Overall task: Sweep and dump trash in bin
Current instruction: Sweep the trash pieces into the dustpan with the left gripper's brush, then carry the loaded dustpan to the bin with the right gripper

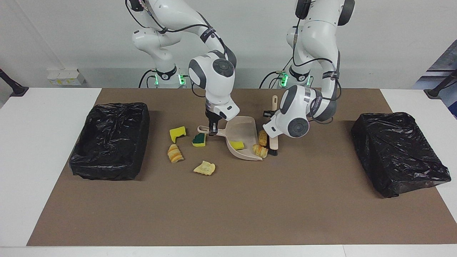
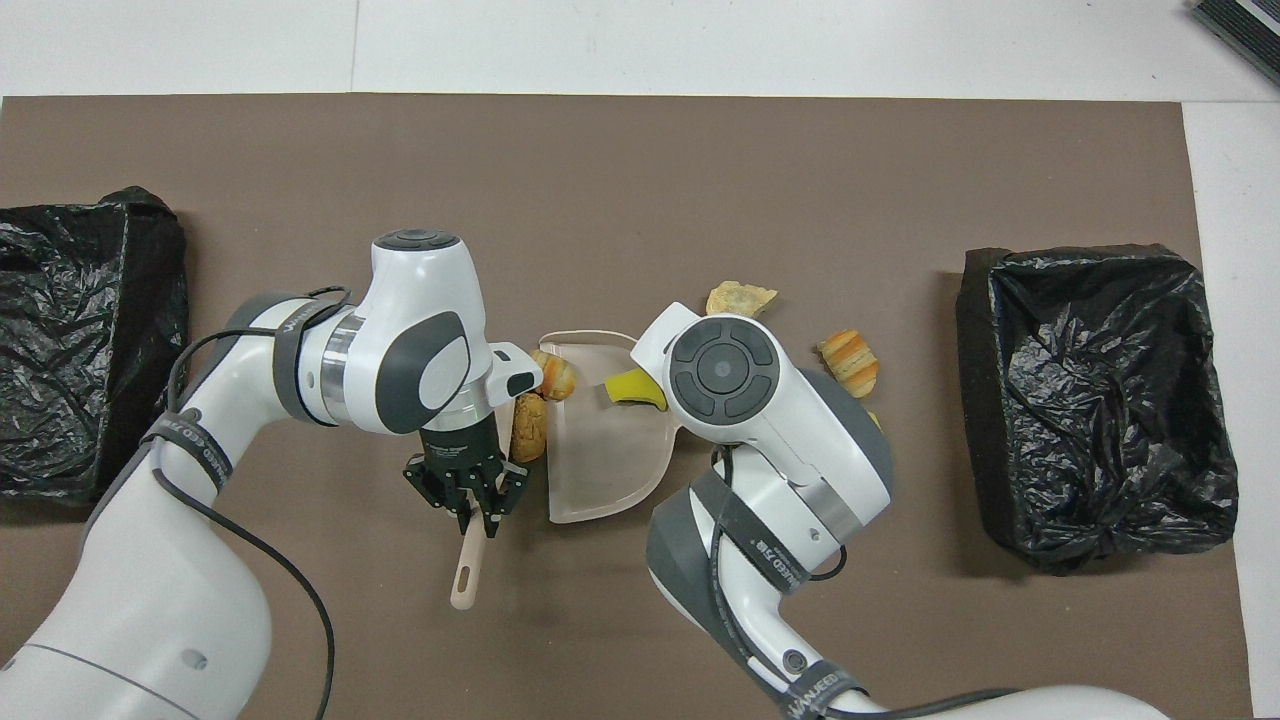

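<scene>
My right gripper (image 1: 213, 131) is shut on the handle of the beige dustpan (image 1: 242, 137), which rests on the mat; in the overhead view the right hand hides that handle. My left gripper (image 2: 480, 510) is shut on the handle of the brush (image 1: 274, 142), whose bristles stand at the pan's mouth. A yellow sponge chunk (image 1: 236, 145) lies in the pan. Two bread-like pieces (image 1: 260, 150) (image 1: 263, 137) sit at the pan's mouth against the brush. A yellow sponge (image 1: 177, 134), a green-topped sponge (image 1: 199, 140) and two bread-like pieces (image 1: 175, 153) (image 1: 205, 168) lie on the mat toward the right arm's end.
A black-lined bin (image 1: 103, 167) stands at the right arm's end of the brown mat (image 1: 228, 214). A second black-lined bin (image 1: 410, 175) stands at the left arm's end.
</scene>
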